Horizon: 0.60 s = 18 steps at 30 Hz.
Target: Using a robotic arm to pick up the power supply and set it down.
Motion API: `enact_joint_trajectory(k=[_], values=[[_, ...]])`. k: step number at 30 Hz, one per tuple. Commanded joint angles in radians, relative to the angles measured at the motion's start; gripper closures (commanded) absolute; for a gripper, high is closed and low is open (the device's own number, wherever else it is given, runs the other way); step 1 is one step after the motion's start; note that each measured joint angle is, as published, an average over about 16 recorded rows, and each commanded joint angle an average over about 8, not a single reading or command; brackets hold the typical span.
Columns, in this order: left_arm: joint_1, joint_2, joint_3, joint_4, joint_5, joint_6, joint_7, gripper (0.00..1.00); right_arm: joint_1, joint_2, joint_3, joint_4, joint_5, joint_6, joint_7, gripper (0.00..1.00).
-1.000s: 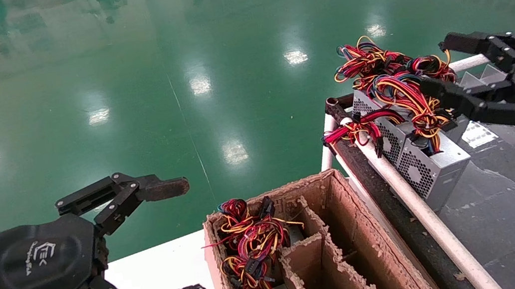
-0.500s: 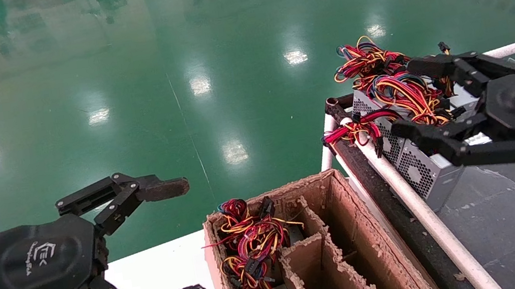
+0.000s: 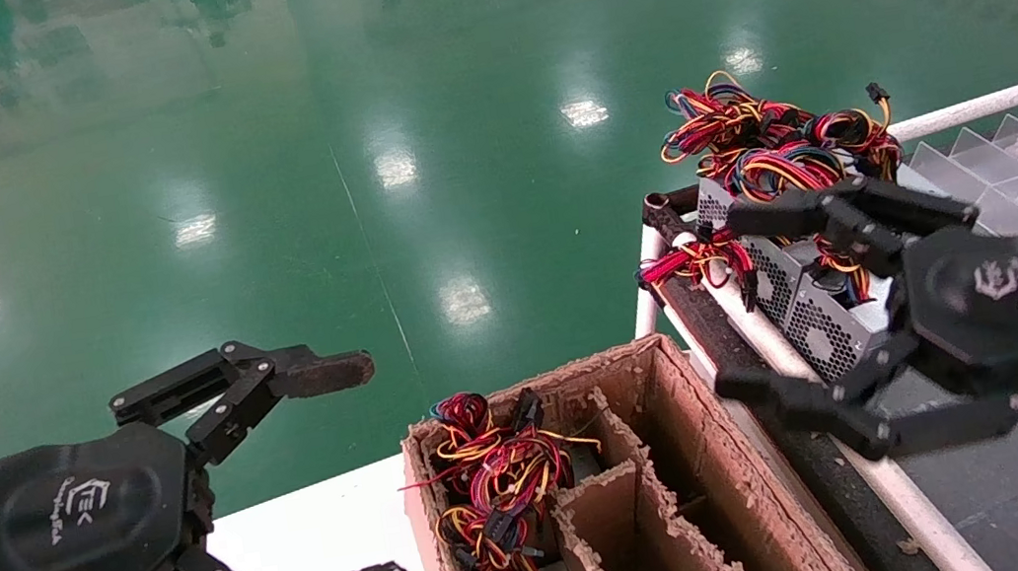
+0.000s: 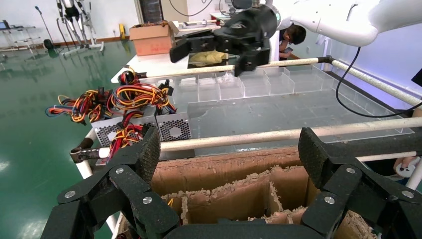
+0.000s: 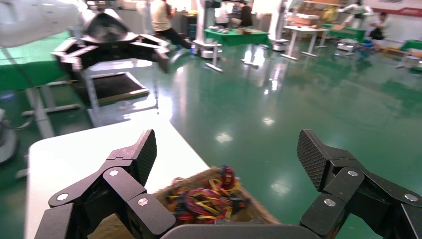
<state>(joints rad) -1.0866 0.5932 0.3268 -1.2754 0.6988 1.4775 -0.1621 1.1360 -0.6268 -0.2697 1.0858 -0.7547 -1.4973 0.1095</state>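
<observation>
Right gripper (image 3: 760,300) held wide open just beside power supply (image 3: 813,322), white rail (image 3: 782,352) between; cardboard box (image 3: 680,441) below; left gripper (image 3: 376,473) parked open.

Wide-spread right gripper (image 5: 226,154) above coloured wires (image 5: 206,194).

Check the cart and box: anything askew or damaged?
Yes. The cardboard box has ragged, crumbling walls and dividers. The power supply sits angled against the cart's white rail, its wires in a loose tangle.

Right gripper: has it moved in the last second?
Yes. The right gripper, open, swung from the far rail toward the cardboard box, across the power supply.
</observation>
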Motion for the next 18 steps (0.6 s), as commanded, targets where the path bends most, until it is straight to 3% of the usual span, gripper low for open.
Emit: enact_joint_trajectory(k=[1, 12, 18], values=[[0.0, 0.0, 0.0, 0.0, 0.0, 0.0, 0.0, 0.0, -0.01, 0.003, -0.002, 0.033, 0.004, 0.0, 0.013, 0.0], [0.0, 0.0, 0.0, 0.0, 0.0, 0.0, 0.0, 0.0, -0.061, 0.016, -0.01, 0.199, 0.024, 0.001, 0.077, 0.0], [0.0, 0.0, 0.0, 0.0, 0.0, 0.0, 0.0, 0.0, -0.071, 0.018, -0.011, 0.232, 0.029, 0.001, 0.086, 0.0]])
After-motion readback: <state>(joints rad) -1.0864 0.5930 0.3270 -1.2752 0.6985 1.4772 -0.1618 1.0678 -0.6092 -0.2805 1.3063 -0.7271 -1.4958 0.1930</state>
